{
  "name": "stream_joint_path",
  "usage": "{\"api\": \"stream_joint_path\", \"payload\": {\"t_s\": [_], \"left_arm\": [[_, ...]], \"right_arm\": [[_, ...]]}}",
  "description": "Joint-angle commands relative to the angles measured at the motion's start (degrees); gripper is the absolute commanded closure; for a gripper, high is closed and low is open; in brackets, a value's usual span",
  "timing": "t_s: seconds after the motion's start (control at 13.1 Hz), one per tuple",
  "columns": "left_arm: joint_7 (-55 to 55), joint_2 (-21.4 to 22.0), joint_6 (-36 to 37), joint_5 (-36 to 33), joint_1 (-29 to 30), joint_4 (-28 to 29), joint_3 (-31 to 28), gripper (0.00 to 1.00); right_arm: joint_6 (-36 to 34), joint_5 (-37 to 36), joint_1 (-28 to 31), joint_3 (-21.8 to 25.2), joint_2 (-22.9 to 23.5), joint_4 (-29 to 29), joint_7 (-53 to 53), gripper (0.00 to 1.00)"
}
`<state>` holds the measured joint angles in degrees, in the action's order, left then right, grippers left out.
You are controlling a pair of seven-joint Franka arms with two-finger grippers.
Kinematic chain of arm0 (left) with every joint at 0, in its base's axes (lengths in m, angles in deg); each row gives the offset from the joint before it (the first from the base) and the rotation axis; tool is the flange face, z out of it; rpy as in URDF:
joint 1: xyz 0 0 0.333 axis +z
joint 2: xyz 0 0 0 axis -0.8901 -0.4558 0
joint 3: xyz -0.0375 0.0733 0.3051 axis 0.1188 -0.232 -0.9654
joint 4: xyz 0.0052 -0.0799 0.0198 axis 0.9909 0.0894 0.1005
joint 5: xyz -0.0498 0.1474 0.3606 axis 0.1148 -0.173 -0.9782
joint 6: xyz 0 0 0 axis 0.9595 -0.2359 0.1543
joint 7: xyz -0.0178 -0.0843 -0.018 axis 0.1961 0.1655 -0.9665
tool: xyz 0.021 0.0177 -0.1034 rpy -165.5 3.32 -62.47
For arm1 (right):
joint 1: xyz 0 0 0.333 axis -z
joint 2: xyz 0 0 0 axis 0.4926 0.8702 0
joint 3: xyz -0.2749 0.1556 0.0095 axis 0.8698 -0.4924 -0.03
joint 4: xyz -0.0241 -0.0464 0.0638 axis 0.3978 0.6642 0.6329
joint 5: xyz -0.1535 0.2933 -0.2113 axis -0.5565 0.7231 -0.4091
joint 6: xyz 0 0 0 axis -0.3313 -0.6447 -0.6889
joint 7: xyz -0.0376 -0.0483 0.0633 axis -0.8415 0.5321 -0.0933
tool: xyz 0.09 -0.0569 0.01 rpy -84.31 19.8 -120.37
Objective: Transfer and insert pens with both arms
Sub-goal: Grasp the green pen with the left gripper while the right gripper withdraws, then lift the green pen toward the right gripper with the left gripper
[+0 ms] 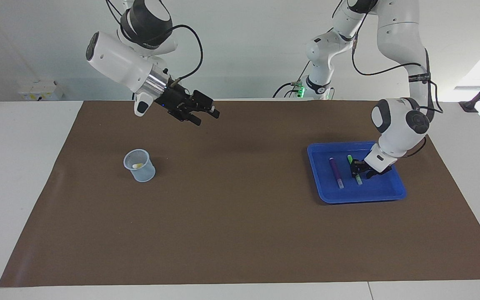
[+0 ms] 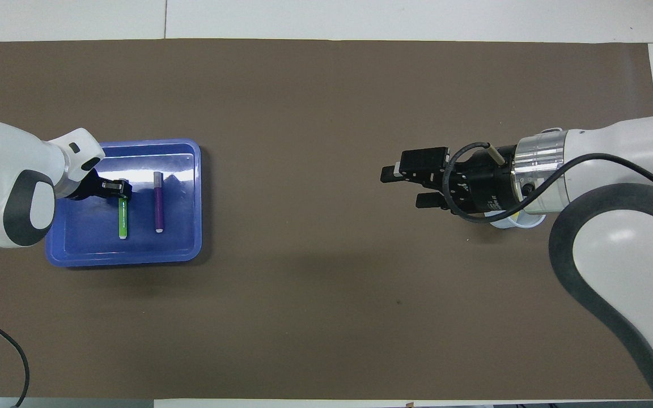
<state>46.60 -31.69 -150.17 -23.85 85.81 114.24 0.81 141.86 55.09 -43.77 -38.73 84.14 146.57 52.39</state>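
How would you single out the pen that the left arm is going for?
Find the blue tray at the left arm's end of the brown mat. Two pens lie in it; the green pen sits under the left end effector, unlike the purple pen beside it.

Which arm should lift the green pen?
Left. Its gripper is down in the tray at the green pen; the right gripper waits raised, apart from the tray.

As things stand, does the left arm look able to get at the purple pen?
Probably yes: the purple pen lies uncovered in the tray, right beside the green pen where the left tool already is.
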Motion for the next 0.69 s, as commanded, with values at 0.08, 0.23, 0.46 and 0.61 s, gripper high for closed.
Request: {"api": "stream_joint_path", "payload": {"t_s": [0.08, 0.23, 0.46, 0.61], "left_arm": [[0.06, -0.11, -1.2, -1.27, 0.28, 0.59, 0.16, 0.93], [0.06, -0.11, -0.76, -1.27, 0.37, 0.16, 0.16, 1.0], [0.06, -0.11, -0.15, -1.27, 0.46, -0.28, 0.16, 1.0], [-0.37, -0.64, 4.22, -1.19, 0.19, -3.43, 0.16, 1.0]], "right_arm": [[1.99, 2.49, 0.11, -1.43, -0.87, 0.75, -0.62, 0.0], [6.12, 2.49, -1.81, -2.57, -0.78, 1.1, -2.98, 0.0], [7.89, 2.49, -3.76, -2.57, -0.69, 1.19, -4.57, 0.0], [7.89, 2.49, -3.67, -2.57, -0.78, 1.27, -4.48, 0.0]]}}
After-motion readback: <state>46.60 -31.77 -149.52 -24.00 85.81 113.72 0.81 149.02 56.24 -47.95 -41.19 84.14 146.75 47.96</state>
